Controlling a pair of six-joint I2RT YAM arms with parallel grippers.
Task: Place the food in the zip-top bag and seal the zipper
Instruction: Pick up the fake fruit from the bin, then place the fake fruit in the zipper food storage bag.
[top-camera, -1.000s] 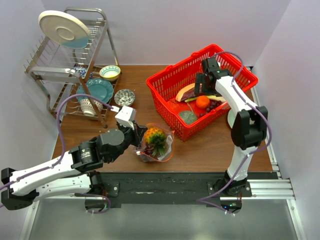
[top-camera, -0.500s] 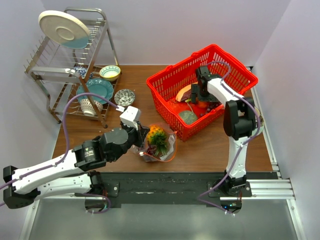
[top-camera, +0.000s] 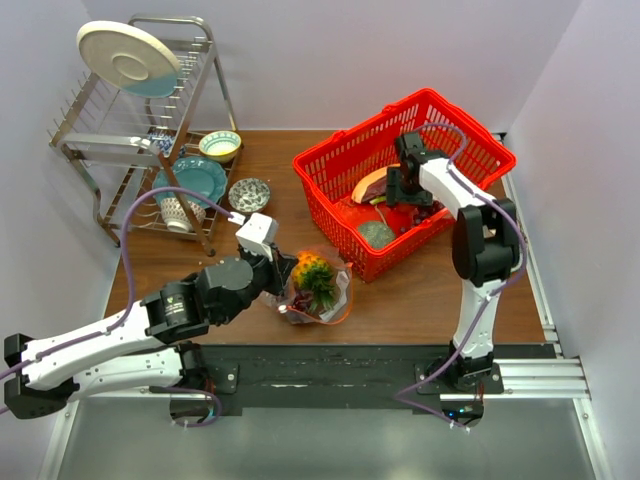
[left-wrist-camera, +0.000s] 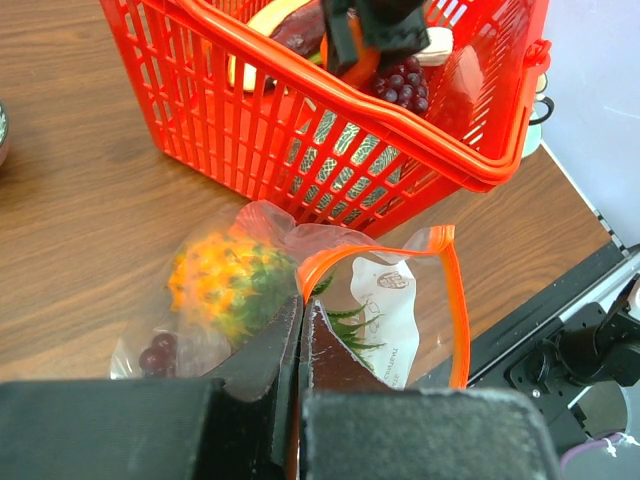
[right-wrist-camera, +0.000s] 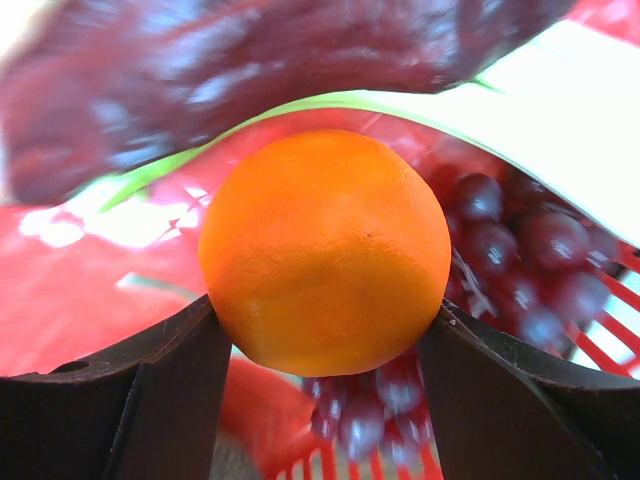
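The clear zip-top bag (top-camera: 320, 295) lies on the table in front of the red basket (top-camera: 330, 195). Inside it are the yellow-orange pineapple (left-wrist-camera: 225, 285) and some dark grapes (left-wrist-camera: 155, 357). Its red-orange zipper (left-wrist-camera: 462, 310) gapes in a loop beside the white label (left-wrist-camera: 395, 310). My left gripper (left-wrist-camera: 301, 312) is shut on the bag's mouth edge at the zipper. My right gripper (right-wrist-camera: 322, 310) is down in the basket, with both fingers pressed against an orange (right-wrist-camera: 325, 250). A purple grape bunch (right-wrist-camera: 520, 250) lies just to the right of the orange.
The basket also holds a dark red slice (right-wrist-camera: 250, 70), a white-green stalk (right-wrist-camera: 560, 110) and a round green thing (top-camera: 377, 234). A dish rack (top-camera: 140, 150) with plates stands at the back left, and two bowls (top-camera: 248, 193) sit beside it.
My right gripper has dropped lower into the basket and its fingers have closed in onto the orange. The left gripper has shifted slightly with the bag edge still in it.
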